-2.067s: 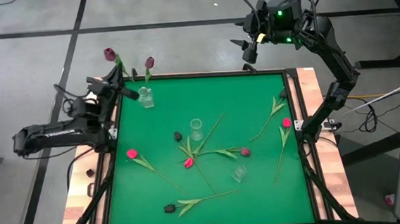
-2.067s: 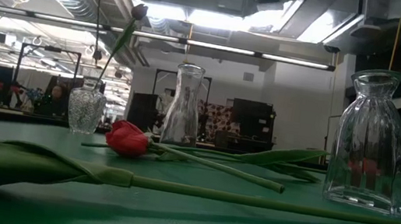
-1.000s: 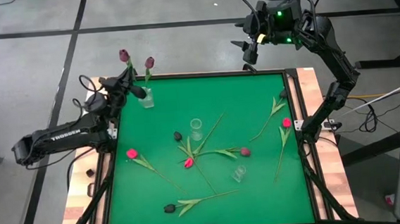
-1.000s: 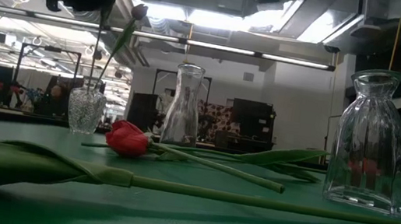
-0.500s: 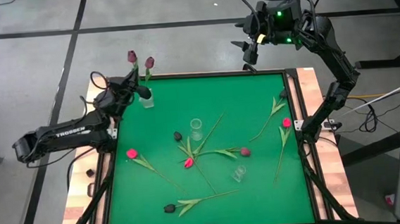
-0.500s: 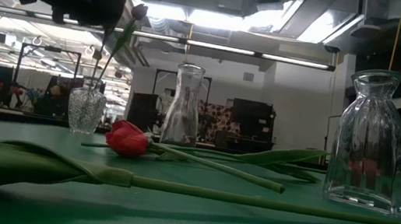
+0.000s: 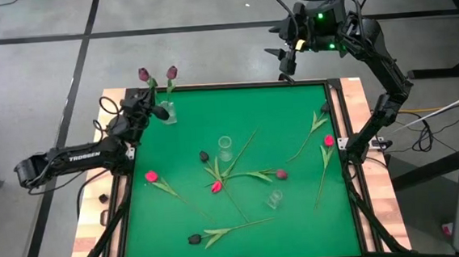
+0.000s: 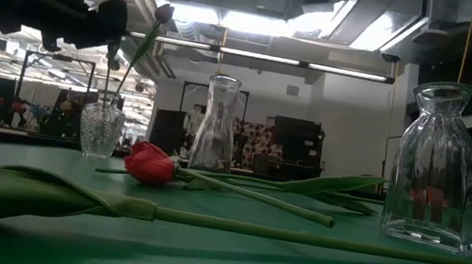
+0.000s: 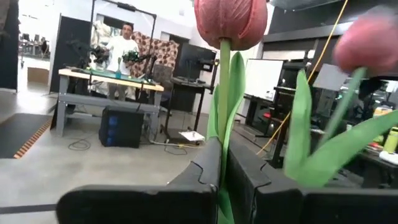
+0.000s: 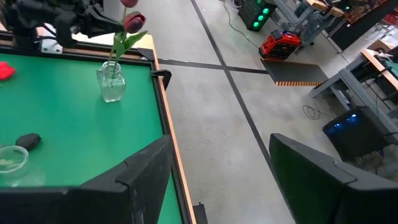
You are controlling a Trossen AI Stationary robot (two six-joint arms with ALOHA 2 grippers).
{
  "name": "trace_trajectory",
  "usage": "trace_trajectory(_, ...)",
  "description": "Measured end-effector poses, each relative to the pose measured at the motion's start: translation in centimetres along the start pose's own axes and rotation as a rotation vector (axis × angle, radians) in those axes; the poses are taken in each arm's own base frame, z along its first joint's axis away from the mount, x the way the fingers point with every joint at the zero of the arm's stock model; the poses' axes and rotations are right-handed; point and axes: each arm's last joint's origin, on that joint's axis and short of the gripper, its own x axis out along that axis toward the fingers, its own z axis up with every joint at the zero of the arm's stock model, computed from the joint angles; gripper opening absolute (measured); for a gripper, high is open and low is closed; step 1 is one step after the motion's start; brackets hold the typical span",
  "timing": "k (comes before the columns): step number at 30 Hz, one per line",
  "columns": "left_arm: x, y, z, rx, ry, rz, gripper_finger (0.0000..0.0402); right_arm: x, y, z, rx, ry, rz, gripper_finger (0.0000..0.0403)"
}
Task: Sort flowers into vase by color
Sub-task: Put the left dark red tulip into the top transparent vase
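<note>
My left gripper (image 7: 154, 109) (image 9: 222, 163) is over the table's far left corner, shut on a mauve tulip (image 7: 143, 73) whose head (image 9: 230, 18) stands above the fingers. Right beside it a small glass vase (image 7: 167, 113) (image 8: 100, 130) holds another mauve tulip (image 7: 171, 71) (image 8: 162, 12) upright by its stem. Whether the held stem's lower end is inside the vase I cannot tell. My right gripper (image 7: 283, 60) (image 10: 221, 140) hangs open beyond the table's far edge, touching nothing. Other tulips lie flat on the green mat (image 7: 301, 221). My left gripper pinches the mauve tulip's green stem (image 9: 222, 155) between its two fingers, a short way below the head, with a leaf caught alongside. The fingers come level from the table's left, across the stem. The tulip stands upright and is lifted off the mat.
Two more glass vases stand on the mat, one at its middle (image 7: 226, 147) (image 8: 214, 135), one nearer (image 7: 276, 198) (image 8: 437, 170). Pink-red tulips (image 7: 151, 176) (image 7: 216, 187) (image 7: 328, 140) and dark ones (image 7: 204, 156) (image 7: 194, 239) lie scattered, stems crossing. A person (image 9: 120, 46) stands far behind.
My left gripper, still shut on the tulip, has carried it toward the vase in the far left corner and then come down beside it; the tulip stays upright. The right arm has kept still.
</note>
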Motion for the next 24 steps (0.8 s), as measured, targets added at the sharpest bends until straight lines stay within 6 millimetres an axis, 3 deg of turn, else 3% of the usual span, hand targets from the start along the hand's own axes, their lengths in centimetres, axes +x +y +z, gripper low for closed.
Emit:
trace_trajectory(7,-0.05,0.01,0.2,0.026,-0.023,-0.005,0.0019,0.0,0.05,0.03,0.0,-0.009,0.017,0.0269)
trace_trajectory(18,-0.06,0.17,0.11,0.049,-0.018,0.047,0.0112,0.0,0.05,0.03,-0.002,-0.009,0.018,0.0269)
trace_trajectory(24,-0.13,0.14,0.09,0.044,-0.017,0.064,0.0139,0.0,0.06,0.01,-0.001,-0.007,0.019,0.0269)
